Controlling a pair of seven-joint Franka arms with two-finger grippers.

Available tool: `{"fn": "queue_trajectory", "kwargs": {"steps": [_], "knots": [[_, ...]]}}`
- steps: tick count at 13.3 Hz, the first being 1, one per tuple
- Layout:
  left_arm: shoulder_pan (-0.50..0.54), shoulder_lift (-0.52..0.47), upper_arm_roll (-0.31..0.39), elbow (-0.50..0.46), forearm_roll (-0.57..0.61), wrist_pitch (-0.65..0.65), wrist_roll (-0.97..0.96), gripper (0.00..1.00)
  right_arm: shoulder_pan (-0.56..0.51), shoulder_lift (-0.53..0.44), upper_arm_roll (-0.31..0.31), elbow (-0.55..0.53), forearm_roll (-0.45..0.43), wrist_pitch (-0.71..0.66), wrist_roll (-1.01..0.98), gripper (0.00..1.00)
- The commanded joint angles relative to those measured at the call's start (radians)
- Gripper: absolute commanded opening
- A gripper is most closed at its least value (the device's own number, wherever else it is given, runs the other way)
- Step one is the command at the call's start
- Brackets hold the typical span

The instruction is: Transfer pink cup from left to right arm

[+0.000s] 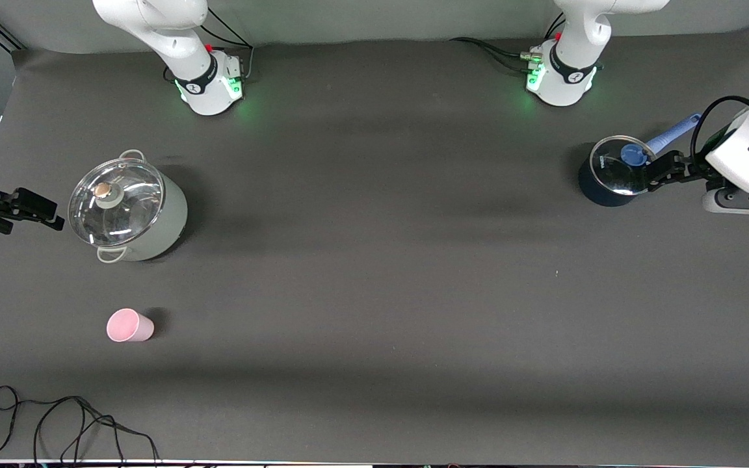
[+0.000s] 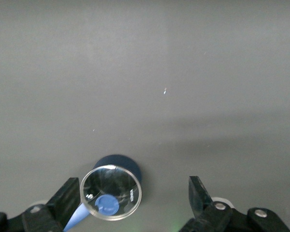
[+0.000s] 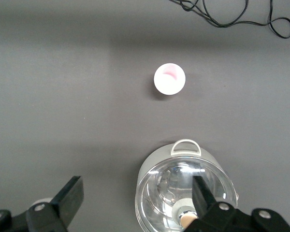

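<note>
Toward the right arm's end stands pink cup [image 1: 130,325], upright; both tools empty, spread wide.

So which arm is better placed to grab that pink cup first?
The right gripper, open beside the grey pot; the pink cup stands at its end. The left gripper, open, waits over the blue pot.

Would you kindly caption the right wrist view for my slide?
Open right claw above the lidded grey pot, pink cup upright on the table.
</note>
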Motion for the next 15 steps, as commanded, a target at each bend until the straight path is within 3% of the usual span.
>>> {"fn": "queue_trajectory", "kwargs": {"steps": [1, 15], "knots": [[-0.018, 0.022, 0.014, 0.020, -0.016, -0.001, 0.012, 1.00, -0.105, -0.007, 0.104, 0.007, -0.020, -0.005, 0.015, 0.99], [-0.008, 0.062, 0.014, 0.041, -0.017, -0.026, 0.011, 1.00, -0.108, -0.010, 0.112, 0.021, -0.057, -0.103, 0.020, 1.00]]}}
